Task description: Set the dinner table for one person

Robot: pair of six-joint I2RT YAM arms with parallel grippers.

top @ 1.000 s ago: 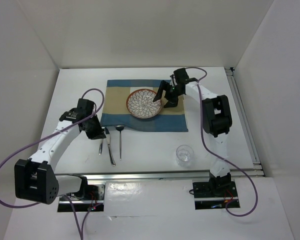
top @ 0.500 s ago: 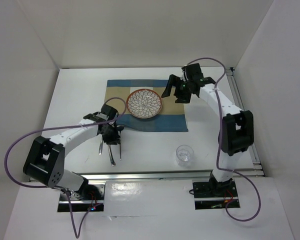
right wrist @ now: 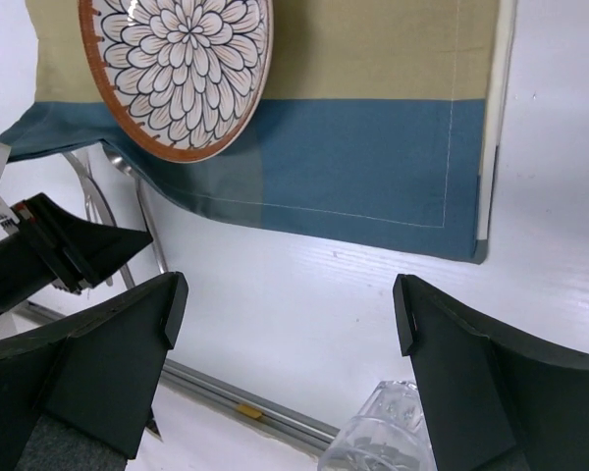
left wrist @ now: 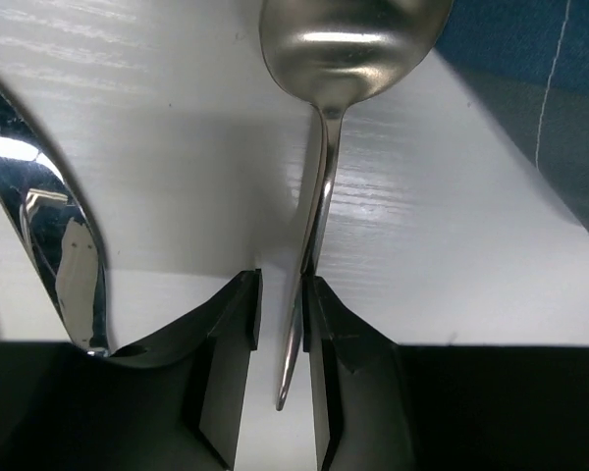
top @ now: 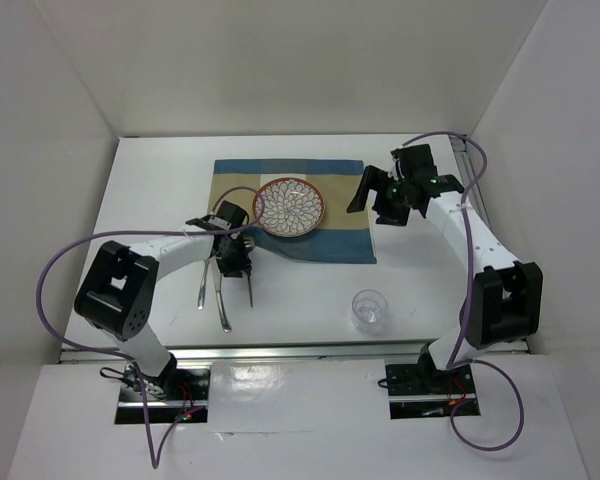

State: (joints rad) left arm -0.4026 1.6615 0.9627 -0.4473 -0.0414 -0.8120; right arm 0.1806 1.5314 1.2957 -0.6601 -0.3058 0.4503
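The white dinner table (top: pixel 150 180) carries a blue-and-tan placemat (top: pixel 340 238) with a flower-patterned plate (top: pixel 290 207) on it. A spoon (top: pixel 247 285), a knife (top: pixel 222 308) and a fork (top: pixel 201 292) lie in front of the mat's left corner. My left gripper (top: pixel 236 256) is down over the spoon (left wrist: pixel 346 39). Its jaws are part open round the handle (left wrist: pixel 283 294), the right finger (left wrist: pixel 324 334) touching it, with a sliver of gap on the left. My right gripper (top: pixel 372 205) hangs wide open and empty (right wrist: pixel 290 294) above the mat's right edge. A clear glass (top: pixel 369 308) stands near the front.
The knife blade (left wrist: pixel 54 255) lies just left of my left fingers. The placemat's front-left corner (left wrist: pixel 530 108) is lifted slightly beside the spoon. A metal rail (top: pixel 330 347) runs along the near edge, another along the right edge (top: pixel 485 230). The glass (right wrist: pixel 383 442) sits in front of my right gripper.
My left gripper has swung right from the knife and fork to the spoon and come down round its handle. My right gripper has drawn back to the right, away from the plate, still open.
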